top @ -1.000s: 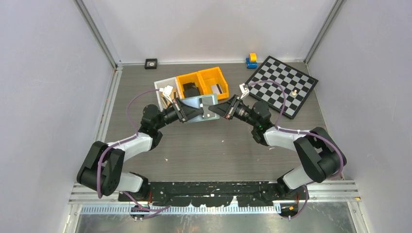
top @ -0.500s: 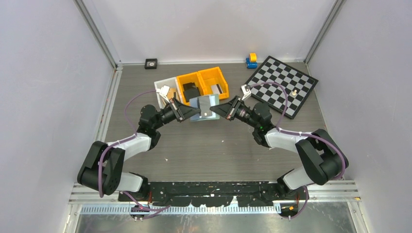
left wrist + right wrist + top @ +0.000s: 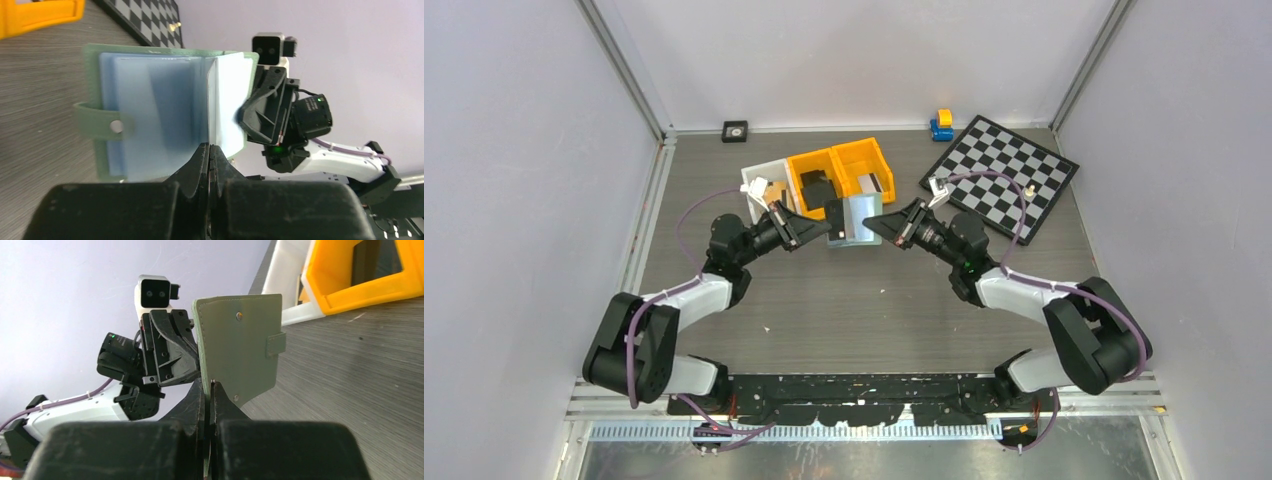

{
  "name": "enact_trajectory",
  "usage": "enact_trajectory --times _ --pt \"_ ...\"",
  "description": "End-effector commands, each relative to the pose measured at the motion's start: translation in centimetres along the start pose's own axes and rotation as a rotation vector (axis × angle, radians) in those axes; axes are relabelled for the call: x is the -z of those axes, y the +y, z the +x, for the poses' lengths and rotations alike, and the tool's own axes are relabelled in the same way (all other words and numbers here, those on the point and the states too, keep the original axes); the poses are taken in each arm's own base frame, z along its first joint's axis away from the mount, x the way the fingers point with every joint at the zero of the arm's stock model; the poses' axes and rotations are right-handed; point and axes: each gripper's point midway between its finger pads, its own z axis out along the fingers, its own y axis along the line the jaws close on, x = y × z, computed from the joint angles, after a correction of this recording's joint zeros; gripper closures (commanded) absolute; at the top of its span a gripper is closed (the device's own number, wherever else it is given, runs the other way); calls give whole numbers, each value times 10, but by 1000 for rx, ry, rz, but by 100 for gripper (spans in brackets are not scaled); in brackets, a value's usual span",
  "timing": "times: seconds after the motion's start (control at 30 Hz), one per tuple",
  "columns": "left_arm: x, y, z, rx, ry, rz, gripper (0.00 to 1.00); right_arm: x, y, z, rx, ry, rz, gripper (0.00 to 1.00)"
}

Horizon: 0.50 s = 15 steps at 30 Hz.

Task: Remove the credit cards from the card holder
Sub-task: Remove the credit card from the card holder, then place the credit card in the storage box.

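The pale green card holder (image 3: 852,220) hangs open in the air between my two grippers, above the table in front of the bins. My left gripper (image 3: 822,228) is shut on the lower edge of a thin inner leaf at the fold (image 3: 210,147); I cannot tell whether it is a sleeve or a card. The left wrist view shows the light-blue sleeves (image 3: 155,115) and the snap tab (image 3: 102,126). My right gripper (image 3: 874,226) is shut on the green outer cover (image 3: 240,347), pinching its lower edge (image 3: 207,386). No loose card shows between my grippers.
Two orange bins (image 3: 839,172) and a white bin (image 3: 762,190) stand just behind the holder. A black-and-white checkerboard (image 3: 1006,175) lies at the back right, with a blue and yellow toy (image 3: 941,124) beside it. A small black square (image 3: 735,130) sits at the back wall.
The holder has moved a little right and back and turned more edge-on. The right gripper drew right with it. Both grippers stay shut on it.
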Motion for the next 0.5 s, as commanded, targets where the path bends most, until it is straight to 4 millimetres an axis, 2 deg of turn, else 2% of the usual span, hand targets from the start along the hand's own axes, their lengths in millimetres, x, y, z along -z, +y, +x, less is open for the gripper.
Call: enact_trajectory --times 0.0,0.13,0.3,0.47 --pt "7 14 -8 -31 -41 -86 100 8 14 -20 69 -85 -2 100" --pt "10 18 -10 -60 -48 -130 100 14 -3 -27 81 -124 103 100" --pt "14 36 -15 -112 -65 -236 100 28 -28 -41 116 -181 295 100" --pt "11 54 -27 -148 -88 -327 100 36 -32 -47 146 -214 339 100"
